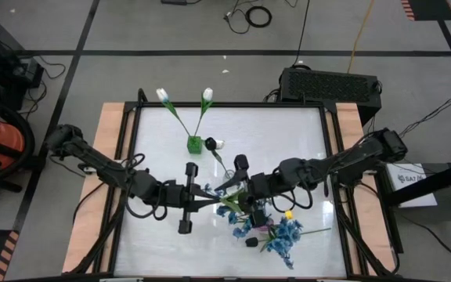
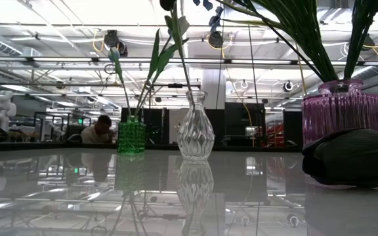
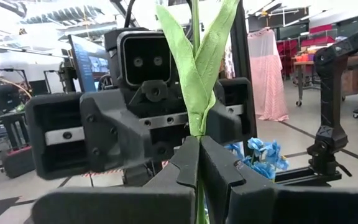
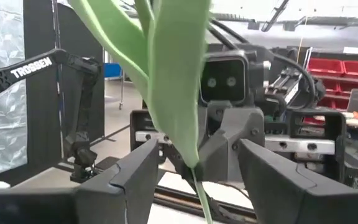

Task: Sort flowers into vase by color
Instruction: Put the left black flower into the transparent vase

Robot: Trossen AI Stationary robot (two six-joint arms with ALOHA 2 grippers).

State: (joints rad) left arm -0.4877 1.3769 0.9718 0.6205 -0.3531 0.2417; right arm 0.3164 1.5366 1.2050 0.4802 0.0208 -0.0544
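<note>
My left gripper point(image 1: 210, 193) is shut on a green leafy flower stem point(image 3: 197, 74) above the table's middle. My right gripper point(image 1: 232, 188) faces it, open. Its fingers point(image 4: 135, 168) stand on either side of the stem's leaf point(image 4: 173, 93), and I see no touch. A black bud point(image 1: 241, 162) shows just beyond the grippers. A green vase point(image 1: 194, 144) holds three white tulips. A clear vase point(image 2: 195, 134) holds one stem. A purple vase point(image 2: 343, 111) holds several stems. Blue sprays point(image 1: 284, 235) stand in it, and a black bud point(image 2: 353, 157) lies on the table. My left gripper pinches the stem point(image 3: 197, 132) between its two fingers, just below where the leaves part. The fingers come level from the table's left and lie across the stem. The stem stands upright in the hold, with its leaves above the fingers. Its lower end is hidden.
The green vase stands at the far middle and the clear vase to its right. The purple vase stands near the front, right of centre, under the right arm. A loose flower lies at the front right. A person point(image 2: 98, 133) sits in the room beyond the table.
</note>
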